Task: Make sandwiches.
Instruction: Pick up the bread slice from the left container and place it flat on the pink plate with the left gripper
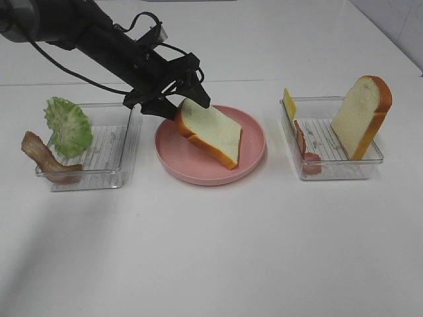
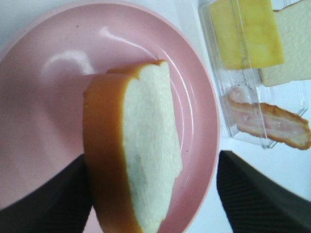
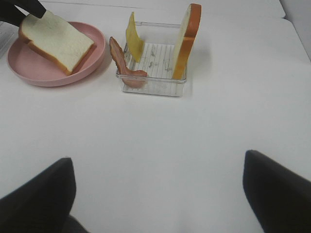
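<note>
A white bread slice (image 1: pixel 213 131) with an orange-brown crust lies tilted on the round pink plate (image 1: pixel 178 162), its raised end by my left gripper (image 1: pixel 182 102). In the left wrist view the bread slice (image 2: pixel 146 155) stands between the jaws of the left gripper (image 2: pixel 151 191), which is open: one finger (image 2: pixel 46 199) is next to the crust and a wide gap separates the other (image 2: pixel 257 194) from the bread. My right gripper (image 3: pixel 158 194) hangs open over bare table, holding nothing. It does not show in the exterior high view.
The left clear tray (image 1: pixel 109 155) holds a green lettuce leaf (image 1: pixel 66 125) and a bacon strip (image 1: pixel 41 153). The right clear tray (image 1: pixel 330 168) holds a second bread slice (image 1: pixel 362 115) standing upright, yellow cheese (image 1: pixel 289 104) and bacon (image 1: pixel 303 142). White table (image 1: pixel 211 251) lies in front.
</note>
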